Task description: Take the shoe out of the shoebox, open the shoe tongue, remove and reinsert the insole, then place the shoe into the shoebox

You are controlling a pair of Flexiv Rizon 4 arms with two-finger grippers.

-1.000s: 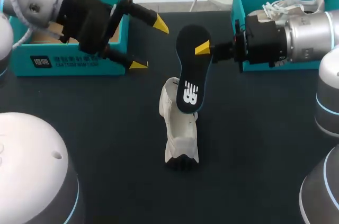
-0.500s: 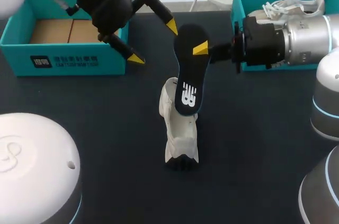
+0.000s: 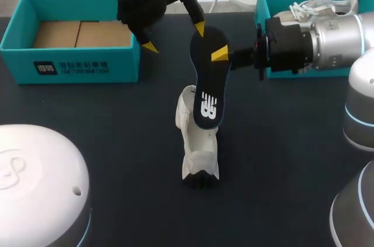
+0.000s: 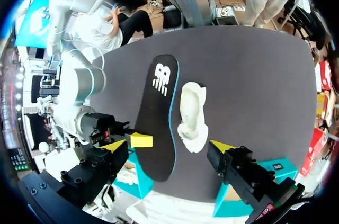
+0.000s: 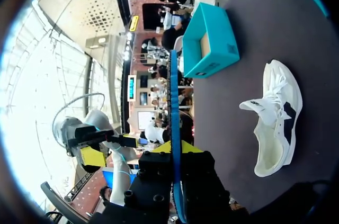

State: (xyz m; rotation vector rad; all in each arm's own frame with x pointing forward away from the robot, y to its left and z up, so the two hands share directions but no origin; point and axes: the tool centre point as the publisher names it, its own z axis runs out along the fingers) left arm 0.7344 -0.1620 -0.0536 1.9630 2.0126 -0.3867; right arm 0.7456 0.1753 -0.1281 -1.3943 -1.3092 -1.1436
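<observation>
A black insole (image 3: 207, 77) is held about level over the table, its near end well above a white shoe (image 3: 196, 142) that lies on the dark table (image 3: 292, 159). My right gripper (image 3: 222, 54) is shut on the insole's edge from the right. My left gripper (image 3: 175, 37) stands open just left of the insole's far end, one yellow tip almost at it. In the left wrist view the insole (image 4: 159, 113) and shoe (image 4: 192, 115) lie ahead of that open gripper (image 4: 168, 146). The right wrist view shows the insole (image 5: 174, 102) edge-on in its gripper (image 5: 176, 149), the shoe (image 5: 273, 123) beside it.
An open teal shoebox (image 3: 70, 63) with a bare cardboard floor stands at the back left, under my left arm. A second teal box (image 3: 274, 2) at the back right holds another white shoe (image 3: 324, 6), behind my right arm.
My left arm has swung right from above the left shoebox, bringing its open gripper up to the insole's far end. The right gripper and insole have stayed almost still.
</observation>
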